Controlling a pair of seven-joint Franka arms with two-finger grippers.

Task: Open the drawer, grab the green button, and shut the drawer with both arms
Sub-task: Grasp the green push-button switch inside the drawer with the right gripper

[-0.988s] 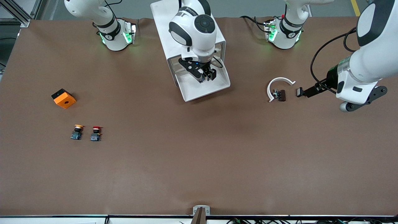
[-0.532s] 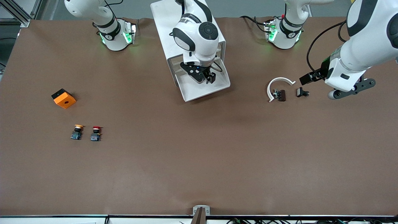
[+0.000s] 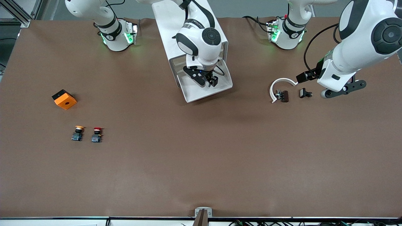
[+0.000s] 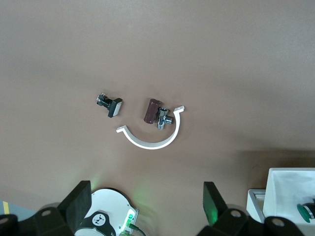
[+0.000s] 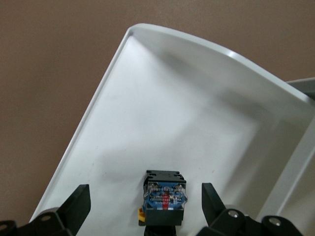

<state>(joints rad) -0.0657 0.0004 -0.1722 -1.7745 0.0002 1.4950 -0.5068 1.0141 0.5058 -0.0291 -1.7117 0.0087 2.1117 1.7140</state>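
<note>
Right hand (image 5: 142, 209) open astride button (image 5: 165, 196) in pulled-out drawer (image 3: 216, 89), left hand (image 4: 145, 204) open, waiting over surface: off-centre closing risks tipping button.

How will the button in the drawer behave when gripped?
Probably rigid: the button has a boxy black body with flat sides for the open right pincer around it. Small, so likely light. It may slide on the smooth drawer. Left pincer hangs open over small parts.

open left pincer (image 4: 147, 196) over white curved clip (image 4: 150, 137).
</note>
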